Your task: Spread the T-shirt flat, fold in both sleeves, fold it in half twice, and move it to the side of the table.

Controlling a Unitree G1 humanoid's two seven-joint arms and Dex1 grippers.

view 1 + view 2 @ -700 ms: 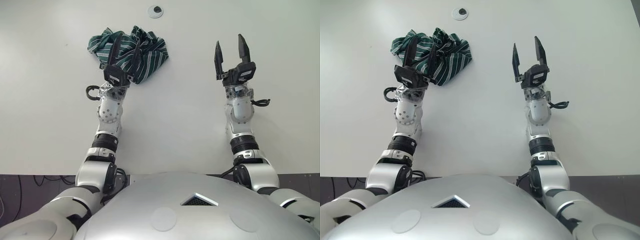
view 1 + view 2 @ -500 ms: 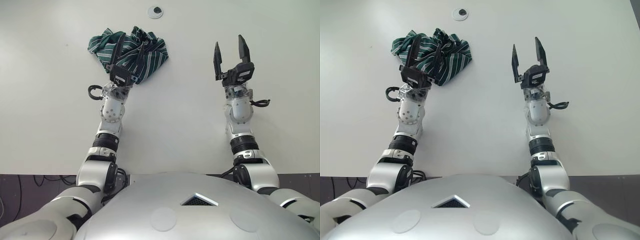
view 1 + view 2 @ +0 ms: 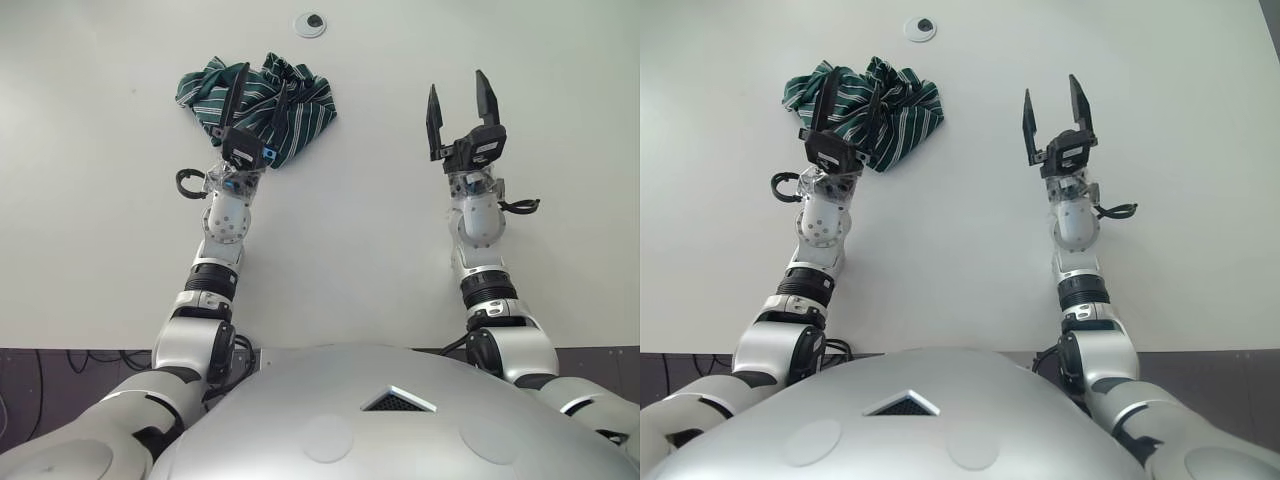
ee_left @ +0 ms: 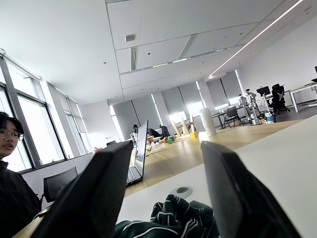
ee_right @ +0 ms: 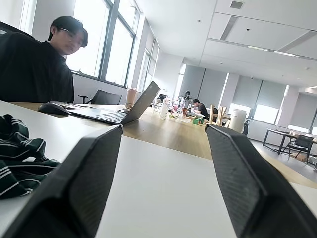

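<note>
Left eye view: T-shirt (image 3: pixel 305 112), crumpled near the bench (image 3: pixel 350 230) far edge; left pincer (image 3: pixel 264 78) spread directly over it; right pincer (image 3: pixel 457 82) spread, well apart

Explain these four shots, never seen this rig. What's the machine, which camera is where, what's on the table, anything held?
It is a humanoid robot with two arms, each ending in two-finger jaws. Two pictures come from head cameras looking down over the arms; the other two from wrist cameras looking out between the jaws. On the white table lies a crumpled green striped T-shirt, a small round insert beyond it. The left jaws stand open over the shirt's near edge, the right jaws open above bare table. Nothing is held.
</note>
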